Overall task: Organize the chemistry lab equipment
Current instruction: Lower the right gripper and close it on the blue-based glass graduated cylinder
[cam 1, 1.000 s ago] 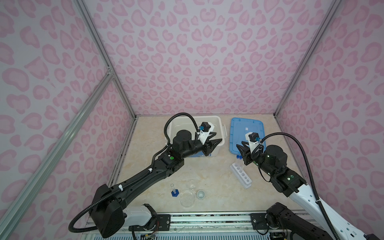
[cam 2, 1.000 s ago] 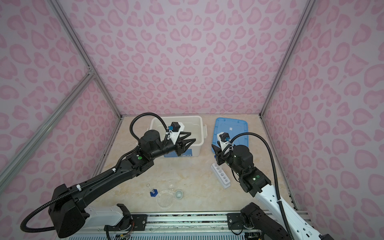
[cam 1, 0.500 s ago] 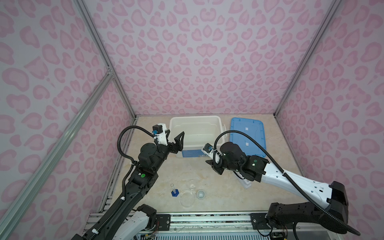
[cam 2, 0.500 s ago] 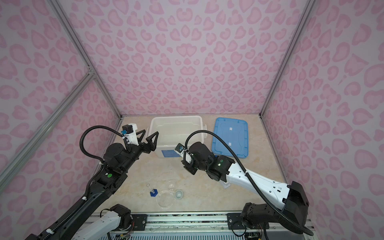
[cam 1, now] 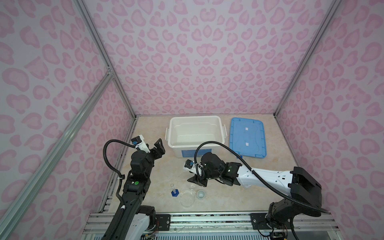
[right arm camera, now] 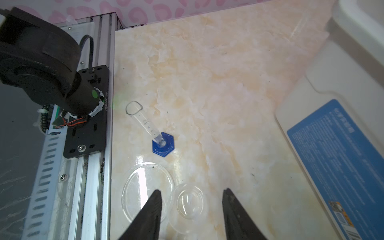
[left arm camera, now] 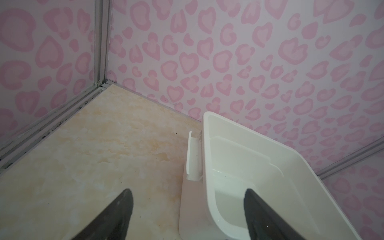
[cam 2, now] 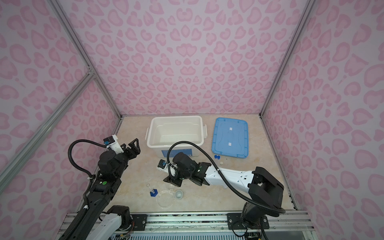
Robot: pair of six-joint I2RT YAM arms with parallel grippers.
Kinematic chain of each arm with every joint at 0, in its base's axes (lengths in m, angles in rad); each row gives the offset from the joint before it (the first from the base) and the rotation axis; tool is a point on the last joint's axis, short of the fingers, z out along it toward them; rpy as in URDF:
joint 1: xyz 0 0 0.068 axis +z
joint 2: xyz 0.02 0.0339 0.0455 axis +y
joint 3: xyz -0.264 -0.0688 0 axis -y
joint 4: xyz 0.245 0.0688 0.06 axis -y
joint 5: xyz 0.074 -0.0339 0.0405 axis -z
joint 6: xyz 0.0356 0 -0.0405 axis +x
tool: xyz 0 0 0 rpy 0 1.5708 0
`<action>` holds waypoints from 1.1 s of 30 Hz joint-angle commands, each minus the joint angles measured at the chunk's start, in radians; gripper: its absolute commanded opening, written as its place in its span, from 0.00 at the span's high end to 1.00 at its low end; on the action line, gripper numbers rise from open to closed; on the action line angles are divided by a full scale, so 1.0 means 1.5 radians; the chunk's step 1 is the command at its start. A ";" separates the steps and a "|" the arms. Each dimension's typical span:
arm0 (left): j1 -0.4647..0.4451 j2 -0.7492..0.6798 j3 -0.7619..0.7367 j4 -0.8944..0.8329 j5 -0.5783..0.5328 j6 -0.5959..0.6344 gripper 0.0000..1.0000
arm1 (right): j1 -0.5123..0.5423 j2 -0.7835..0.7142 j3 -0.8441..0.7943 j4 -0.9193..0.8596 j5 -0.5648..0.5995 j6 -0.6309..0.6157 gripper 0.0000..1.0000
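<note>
Near the table's front edge stand a small blue-based cylinder (cam 1: pixel 174 190) (cam 2: pixel 153 191) (right arm camera: pixel 162 143), a clear round dish (cam 1: pixel 187 198) (cam 2: pixel 165 198) (right arm camera: pixel 143 187) and a small clear cup (cam 1: pixel 201 194) (cam 2: pixel 178 194). A second small clear cup (cam 1: pixel 192 186) (right arm camera: pixel 190 202) sits just behind the dish. My right gripper (cam 1: pixel 196 182) (cam 2: pixel 173 181) (right arm camera: pixel 192 190) hovers over this second cup. Its fingers stand open on either side, not touching it. My left gripper (cam 1: pixel 159 145) (cam 2: pixel 133 146) (left arm camera: pixel 188 192) is open and empty, raised beside the bin's left end.
The white bin (cam 1: pixel 195 117) (cam 2: pixel 175 117) (left arm camera: pixel 207 145) (right arm camera: pixel 342 68) stands at the back middle, with its blue lid (cam 1: pixel 247 137) (cam 2: pixel 229 137) flat to its right. Two blue caps (cam 2: pixel 216 156) and a pale one (cam 2: pixel 221 163) lie by the lid's front edge. The right arm stretches across the table's right half.
The left arm pulled back from over the bin to its left and its jaws opened. The right arm swung from the right side to the front middle, and its jaws widened.
</note>
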 commanded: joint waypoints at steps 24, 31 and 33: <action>0.001 -0.046 -0.035 0.047 0.011 -0.004 0.12 | 0.036 0.161 0.022 0.265 -0.148 0.032 0.62; 0.002 -0.050 -0.031 0.044 0.023 -0.002 0.12 | 0.037 0.188 0.031 0.284 -0.162 0.044 0.66; 0.001 -0.054 -0.031 0.044 0.022 -0.002 0.12 | 0.037 0.194 0.032 0.287 -0.166 0.046 0.66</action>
